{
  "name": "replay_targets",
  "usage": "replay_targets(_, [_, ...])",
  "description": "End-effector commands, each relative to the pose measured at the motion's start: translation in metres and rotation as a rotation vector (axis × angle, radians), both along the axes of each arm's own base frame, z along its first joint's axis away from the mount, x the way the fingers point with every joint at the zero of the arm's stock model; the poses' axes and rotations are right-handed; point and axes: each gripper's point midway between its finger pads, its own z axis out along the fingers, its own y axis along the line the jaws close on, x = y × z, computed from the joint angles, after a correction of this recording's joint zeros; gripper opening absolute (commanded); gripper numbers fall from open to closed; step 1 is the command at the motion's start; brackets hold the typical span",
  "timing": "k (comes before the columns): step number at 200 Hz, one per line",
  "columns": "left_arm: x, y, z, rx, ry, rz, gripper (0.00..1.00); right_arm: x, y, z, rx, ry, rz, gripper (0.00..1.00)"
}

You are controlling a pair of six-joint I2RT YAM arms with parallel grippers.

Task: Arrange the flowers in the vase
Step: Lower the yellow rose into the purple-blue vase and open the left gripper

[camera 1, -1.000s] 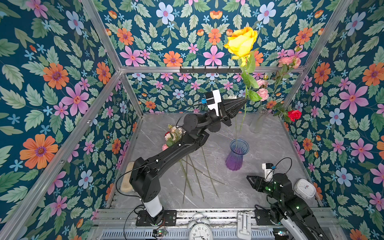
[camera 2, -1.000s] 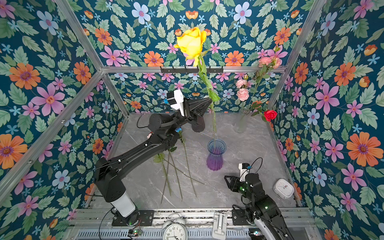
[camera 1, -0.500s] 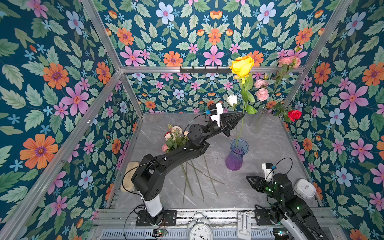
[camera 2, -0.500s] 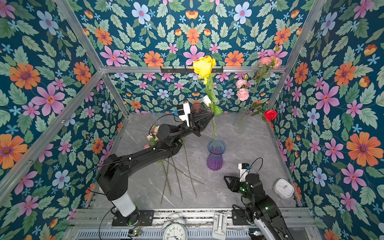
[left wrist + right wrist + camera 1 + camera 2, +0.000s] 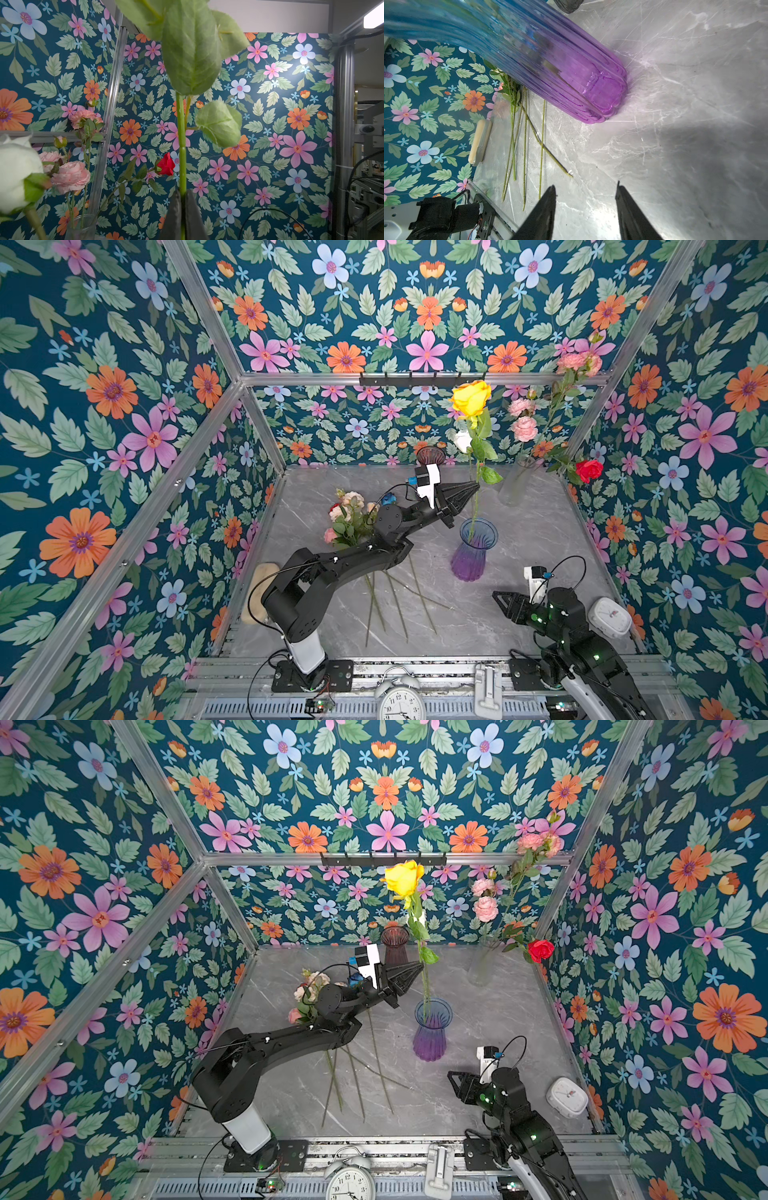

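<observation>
Nearest, the right gripper point(image 5: 497, 599) waits low over the table point(image 5: 540, 539), jaws spread and empty, unmoved in the last second. Past it stands the vase point(image 5: 473, 547), and here is the change: the yellow rose point(image 5: 471, 398), a second ago held high with its stem clear of the rim, has come down so that the stem's end sits inside the mouth. The left gripper point(image 5: 472, 490) remains pinched on the stem, so the flower seems ready for release. Left of the vase, the remaining flowers point(image 5: 351, 517) lie under the left arm. Farther back, a white rose point(image 5: 462, 441) and a clear vase point(image 5: 515, 486) of pink and red blooms stand near the rose's leaves, which could snag.
</observation>
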Motion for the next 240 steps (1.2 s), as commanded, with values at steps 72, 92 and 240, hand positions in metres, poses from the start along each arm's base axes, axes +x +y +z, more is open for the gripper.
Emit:
replay_targets(72, [0.007, 0.027, -0.09, 0.394, 0.23, 0.187, 0.64, 0.004, -0.004, 0.0, -0.02, -0.016, -0.024, 0.49])
replay_targets(92, [0.004, 0.053, -0.112, 0.512, 0.27, 0.297, 0.66, 0.005, -0.005, 0.0, -0.023, -0.012, -0.027, 0.49])
replay_targets(240, [0.02, 0.185, -0.22, 0.946, 0.774, 0.78, 0.57, 0.006, -0.006, -0.004, -0.033, 0.012, -0.041, 0.49])
